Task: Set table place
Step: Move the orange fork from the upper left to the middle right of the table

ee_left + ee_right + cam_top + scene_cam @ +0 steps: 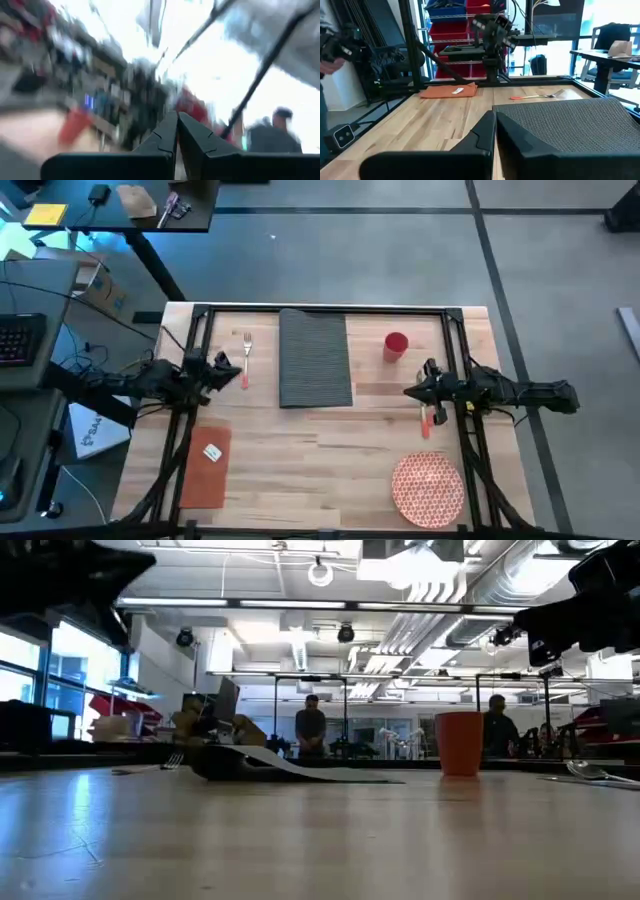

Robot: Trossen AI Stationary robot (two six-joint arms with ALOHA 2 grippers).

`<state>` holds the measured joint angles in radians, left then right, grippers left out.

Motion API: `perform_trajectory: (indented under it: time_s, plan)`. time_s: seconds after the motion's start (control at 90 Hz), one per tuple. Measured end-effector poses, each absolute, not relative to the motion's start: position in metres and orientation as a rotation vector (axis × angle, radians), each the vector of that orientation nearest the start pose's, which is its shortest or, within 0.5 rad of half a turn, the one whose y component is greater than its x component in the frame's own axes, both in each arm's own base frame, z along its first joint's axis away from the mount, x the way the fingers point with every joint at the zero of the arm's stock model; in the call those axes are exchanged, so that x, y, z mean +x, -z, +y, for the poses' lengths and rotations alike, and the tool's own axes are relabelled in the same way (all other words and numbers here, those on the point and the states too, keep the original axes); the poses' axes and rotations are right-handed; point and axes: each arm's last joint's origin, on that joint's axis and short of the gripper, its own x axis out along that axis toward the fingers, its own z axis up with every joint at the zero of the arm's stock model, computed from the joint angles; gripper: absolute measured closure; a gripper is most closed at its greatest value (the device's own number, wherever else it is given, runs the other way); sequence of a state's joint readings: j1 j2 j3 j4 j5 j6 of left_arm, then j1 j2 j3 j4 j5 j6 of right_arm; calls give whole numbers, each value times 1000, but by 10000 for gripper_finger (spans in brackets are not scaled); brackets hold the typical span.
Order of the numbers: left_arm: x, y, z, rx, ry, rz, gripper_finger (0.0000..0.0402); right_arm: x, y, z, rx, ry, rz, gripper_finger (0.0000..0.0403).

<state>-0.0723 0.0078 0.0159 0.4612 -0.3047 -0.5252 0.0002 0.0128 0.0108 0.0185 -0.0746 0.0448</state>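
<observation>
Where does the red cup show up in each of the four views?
High view: red cup stands on the table, just right of the grey placemat.
Low view: cup right of centre, placemat to its left.
Left wrist view: too blurred to tell.
Right wrist view: not in it; the placemat shows.

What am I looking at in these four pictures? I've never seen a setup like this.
Two dark robot arms work at a wooden table. One picture looks straight down, one looks level across the tabletop, and one comes from each arm's wrist. The left end effector and the right end effector both hang above the table, fingers shut, holding nothing. On the table lie a grey placemat, a fork with an orange handle, a red cup, an orange napkin, a red-patterned plate and another orange-handled utensil by the right arm. People stand in the room behind.
</observation>
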Motion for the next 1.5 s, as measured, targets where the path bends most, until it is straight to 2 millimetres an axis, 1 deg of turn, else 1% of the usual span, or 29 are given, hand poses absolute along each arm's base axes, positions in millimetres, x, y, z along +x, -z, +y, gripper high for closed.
perform_trajectory:
  time_s: [0.044, 0.1, 0.189, 0.311, 0.411, 0.489, 0.567, 0.644, 0.711, 0.778, 0.844, 0.956, 1.011, 1.078, 1.178, 1.289, 1.389, 1.5]
  plan:
    - [84, -215, 5, -605, -173, -537, 401, 98, -168, 2, 44, -75, -15, 403]
    - [84, -221, 6, -589, -241, -519, 401, 98, -168, 2, 44, -75, -15, 403]
    - [84, -237, 7, -538, -308, -396, 401, 98, -168, 2, 44, -75, -15, 403]
    - [92, -258, 7, -444, -407, -63, 401, 98, -168, 2, 44, -75, -15, 403]
    - [102, -273, 8, -357, -501, 226, 401, 98, -168, 2, 44, -75, -15, 403]
    - [115, -279, 11, -373, -616, 417, 401, 98, -168, 2, 44, -75, -15, 403]
    - [130, -279, 17, -412, -753, 542, 401, 98, -168, 2, 44, -75, -15, 403]
    - [146, -273, 27, -454, -863, 666, 394, 98, -168, 2, 44, -75, -15, 403]
    - [158, -265, 39, -559, -927, 768, 379, 98, -168, 2, 44, -75, -15, 403]
    - [168, -253, 52, -657, -962, 877, 358, 98, -168, 2, 44, -75, -15, 403]
    - [173, -240, 67, -739, -1000, 976, 330, 98, -168, 2, 44, -75, -15, 403]
    - [175, -221, 95, -861, -1063, 1080, 281, 98, -168, 2, 44, -75, -15, 403]
    - [175, -212, 108, -893, -1090, 1118, 262, 98, -168, 2, 44, -75, -15, 403]
    - [174, -202, 122, -913, -1129, 1150, 248, 98, -168, 2, 44, -75, -15, 403]
    - [174, -188, 141, -940, -1148, 1175, 246, 98, -168, 2, 44, -75, -15, 403]
    - [180, -173, 157, -976, -1101, 1166, 261, 98, -168, 2, 44, -75, -15, 403]
    - [184, -159, 166, -995, -1090, 1183, 280, 98, -168, 2, 44, -75, -15, 403]
    - [186, -143, 168, -995, -1111, 1255, 304, 98, -168, 2, 44, -75, -15, 403]
